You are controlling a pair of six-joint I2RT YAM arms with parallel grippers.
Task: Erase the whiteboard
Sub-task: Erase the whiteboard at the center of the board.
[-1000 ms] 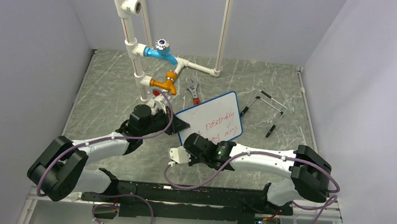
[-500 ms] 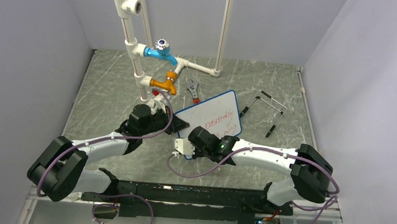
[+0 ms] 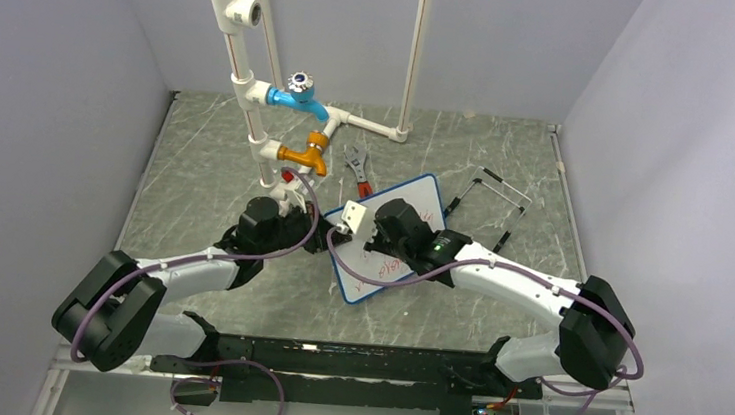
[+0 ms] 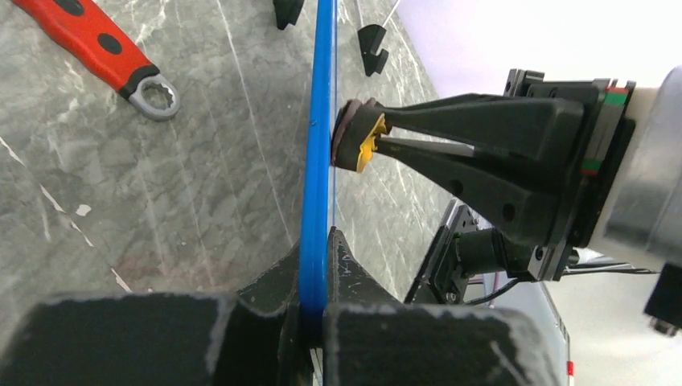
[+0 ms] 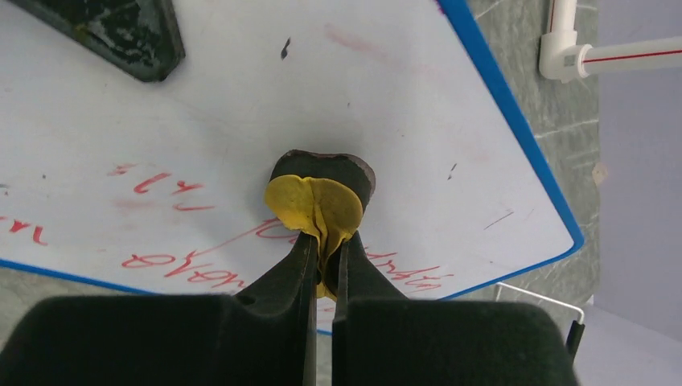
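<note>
The small white board with a thin blue frame (image 5: 241, 88) is tipped up over the grey stone-look counter (image 4: 161, 177) — the left claw (image 4: 314, 269) pinches its blue edge tight and holds it there. Red handwritten lines (image 5: 173, 186) show on its face, so the job looks only partly done. The right claw (image 5: 323, 249) is squeezed shut on a little yellow and dark wiping pad (image 5: 318, 197), which presses on the board. A red-handled wrench (image 4: 96, 48) lies on the counter behind. If the right arm pushes too hard, the board could twist or slip out of the left claw's thin hold. The soft pad could also fold or slide out — then the bare claw would scrape the board.
</note>
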